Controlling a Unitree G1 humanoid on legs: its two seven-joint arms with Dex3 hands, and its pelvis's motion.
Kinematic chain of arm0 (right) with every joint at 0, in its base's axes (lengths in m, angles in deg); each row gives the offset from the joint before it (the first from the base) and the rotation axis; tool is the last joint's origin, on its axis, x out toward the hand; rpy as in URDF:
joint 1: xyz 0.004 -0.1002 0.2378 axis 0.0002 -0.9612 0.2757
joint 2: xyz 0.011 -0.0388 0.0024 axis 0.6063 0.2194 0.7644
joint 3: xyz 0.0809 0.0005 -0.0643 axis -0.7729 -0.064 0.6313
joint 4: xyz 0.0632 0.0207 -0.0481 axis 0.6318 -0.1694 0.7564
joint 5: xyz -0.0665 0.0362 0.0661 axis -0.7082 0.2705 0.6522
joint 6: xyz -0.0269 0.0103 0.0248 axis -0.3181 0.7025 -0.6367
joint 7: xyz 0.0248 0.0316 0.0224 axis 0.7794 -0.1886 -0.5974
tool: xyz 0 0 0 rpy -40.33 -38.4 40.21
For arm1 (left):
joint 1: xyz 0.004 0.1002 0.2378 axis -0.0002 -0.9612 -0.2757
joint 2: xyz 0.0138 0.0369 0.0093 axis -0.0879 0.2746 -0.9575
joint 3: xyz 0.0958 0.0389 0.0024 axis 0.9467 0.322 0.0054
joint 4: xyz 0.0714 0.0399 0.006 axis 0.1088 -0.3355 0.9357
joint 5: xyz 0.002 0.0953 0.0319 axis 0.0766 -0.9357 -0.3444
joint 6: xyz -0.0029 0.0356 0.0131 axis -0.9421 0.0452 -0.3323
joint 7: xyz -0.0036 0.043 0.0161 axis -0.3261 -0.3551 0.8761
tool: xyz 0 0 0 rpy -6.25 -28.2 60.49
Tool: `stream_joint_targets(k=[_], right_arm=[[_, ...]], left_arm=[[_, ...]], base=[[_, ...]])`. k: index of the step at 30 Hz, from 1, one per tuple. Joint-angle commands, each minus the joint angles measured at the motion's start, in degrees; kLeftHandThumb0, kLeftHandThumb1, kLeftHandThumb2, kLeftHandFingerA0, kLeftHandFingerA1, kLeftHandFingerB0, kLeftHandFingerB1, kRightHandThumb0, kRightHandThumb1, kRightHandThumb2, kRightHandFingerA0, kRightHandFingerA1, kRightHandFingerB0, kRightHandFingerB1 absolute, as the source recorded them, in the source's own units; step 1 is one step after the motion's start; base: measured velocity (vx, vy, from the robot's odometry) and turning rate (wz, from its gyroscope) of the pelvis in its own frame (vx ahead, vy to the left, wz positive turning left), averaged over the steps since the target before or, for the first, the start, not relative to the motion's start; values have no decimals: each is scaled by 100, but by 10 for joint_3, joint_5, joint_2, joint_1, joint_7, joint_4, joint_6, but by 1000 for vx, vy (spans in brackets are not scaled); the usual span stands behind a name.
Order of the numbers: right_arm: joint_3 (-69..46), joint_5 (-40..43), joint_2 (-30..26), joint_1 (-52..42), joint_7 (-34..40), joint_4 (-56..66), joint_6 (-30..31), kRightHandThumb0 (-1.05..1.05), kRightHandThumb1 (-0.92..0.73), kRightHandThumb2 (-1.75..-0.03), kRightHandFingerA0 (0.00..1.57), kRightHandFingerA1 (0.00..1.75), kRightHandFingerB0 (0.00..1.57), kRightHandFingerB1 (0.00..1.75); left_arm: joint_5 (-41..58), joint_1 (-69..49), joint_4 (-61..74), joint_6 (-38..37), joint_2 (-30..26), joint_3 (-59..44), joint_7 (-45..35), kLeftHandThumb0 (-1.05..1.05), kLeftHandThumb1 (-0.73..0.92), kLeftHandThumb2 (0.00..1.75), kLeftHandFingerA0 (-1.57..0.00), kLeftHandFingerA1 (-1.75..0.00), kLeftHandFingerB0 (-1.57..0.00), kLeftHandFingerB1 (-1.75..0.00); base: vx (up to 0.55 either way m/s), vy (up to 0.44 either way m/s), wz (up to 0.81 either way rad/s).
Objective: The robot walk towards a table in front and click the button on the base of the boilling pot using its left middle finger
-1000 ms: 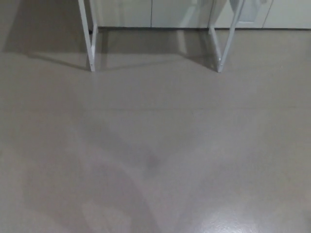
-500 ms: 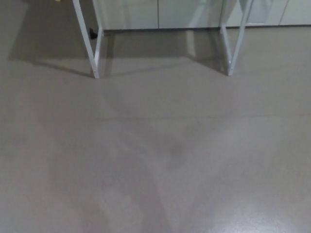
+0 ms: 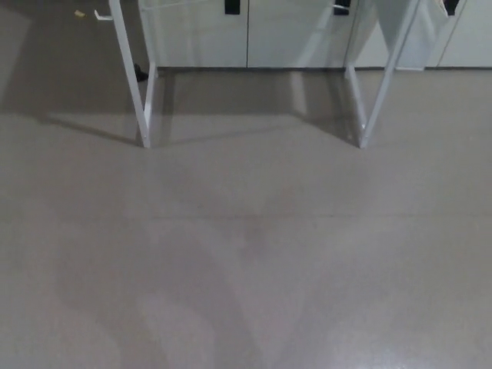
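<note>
Closest to me there's only bare grey floor [image 3: 246,292], w/ soft shadows fanning across it and a glossy patch at bottom right. Neither my left nor my right hand shows anywhere, so I can't tell whether the fingers are apart or together.

Further out stand the white table legs: the left pair [image 3: 138,84] and the right pair [image 3: 373,84], each slanting up out of the top edge. Tabletop itself is cut off above the view. Behind the legs, pale cabinet doors [image 3: 246,34] w/ dark handles run along the back, and a small bit of litter lies on the floor at top left.

The boiling pot and its base button aren't visible; I judge they sit on the tabletop, above what I see. So which way the pot points, its long axis, where the button faces: can't say.

Risks from here, as I judge them: I walk in blind to the top, so I may stop short or bump the legs w/ my own. Approach off-centre and my left middle finger won't line up w/ the button.
</note>
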Motion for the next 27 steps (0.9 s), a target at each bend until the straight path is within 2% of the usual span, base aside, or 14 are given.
stream_joint_targets(k=[1, 2, 3, 4, 7, 8, 12, 15, 20, 22, 27], right_arm=[[-1, 0, -8, 3, 2, -5, 0, -37, -53, -56, 85, 53, 48, 42], [0, -1, -9, 3, 2, -5, -1, -36, -53, -56, 85, 53, 47, 41], [0, -1, -8, -2, 3, -5, -2, -44, -43, -73, 81, 63, 42, 51], [1, -1, -8, -4, 3, -6, 0, -36, -54, -56, 87, 53, 47, 41], [8, -11, -9, -8, 12, -8, 4, -35, -55, -56, 82, 51, 45, 39], [9, -11, -9, -8, 14, -11, 3, -35, -55, -56, 84, 52, 46, 39], [8, -7, -10, 3, 14, -13, 10, -34, -56, -56, 81, 50, 45, 39], [15, -15, -11, -4, 18, -17, 3, -35, -56, -57, 86, 52, 46, 40], [10, -5, -7, -14, 8, -18, 1, -34, -56, -56, 81, 52, 45, 40], [12, -8, -6, -15, 12, -18, 2, -34, -55, -57, 86, 53, 47, 40], [14, -11, -5, -18, 18, -21, -5, -36, -55, -56, 87, 52, 48, 40]], left_arm=[[3, 3, -4, 6, -7, 1, 2, -36, 48, 55, -73, -43, -56, -38], [2, 4, -5, 6, -6, 1, 4, -36, 48, 55, -73, -43, -56, -38], [1, 0, -6, 3, -6, 2, 5, -37, 48, 55, -74, -43, -57, -38], [-1, -2, -7, 0, -7, 3, 6, -45, 41, 70, -68, -53, -53, -48], [1, -5, -11, -2, -8, 3, 0, -44, 42, 70, -68, -54, -53, -48], [0, -7, -11, -1, -7, 4, 2, -36, 47, 55, -73, -44, -56, -38], [-1, 0, -12, -3, -7, 7, 5, -35, 48, 55, -74, -44, -56, -38], [-3, -6, -14, -3, -8, 10, 6, -34, 47, 55, -73, -44, -56, -38], [-7, -16, -13, -13, -10, 14, 9, -36, 47, 55, -75, -44, -58, -39], [-8, -17, -14, -12, -12, 16, 8, -35, 49, 55, -75, -44, -56, -38], [-10, -18, -14, -14, -15, 21, 10, -36, 49, 55, -75, -44, -56, -38]], base=[[205, -20, 10], [202, -58, 13], [213, -64, 9], [192, -115, 11], [176, -193, 13], [309, -214, -54], [330, -248, 22], [213, -79, -3], [192, 52, -7], [297, 163, -10], [303, 185, 9]])
